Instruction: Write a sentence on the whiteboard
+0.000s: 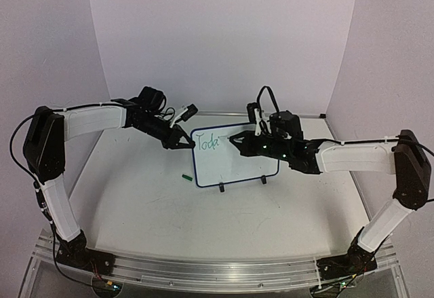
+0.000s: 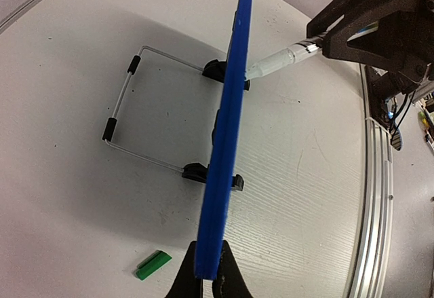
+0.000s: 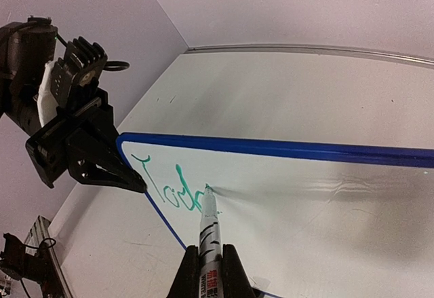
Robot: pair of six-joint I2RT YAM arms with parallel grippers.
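Observation:
The whiteboard (image 1: 237, 161) stands upright on black wire feet mid-table. In the right wrist view, green letters reading "Toda" (image 3: 169, 189) sit at the top left of the whiteboard (image 3: 325, 210); this is the part of the sentence that shows. My left gripper (image 2: 207, 283) is shut on the board's blue left edge (image 2: 227, 142). In the top view, that left gripper (image 1: 186, 142) holds the upper left corner. My right gripper (image 3: 207, 279) is shut on a white marker (image 3: 209, 227), whose tip touches the board just right of the letters. From above, the right gripper (image 1: 239, 140) is at the board's upper middle.
A green marker cap (image 1: 184, 175) lies on the table left of the board, and also shows in the left wrist view as a green cap (image 2: 152, 265). The wire stand (image 2: 125, 111) reaches out behind the board. White walls enclose the table on three sides.

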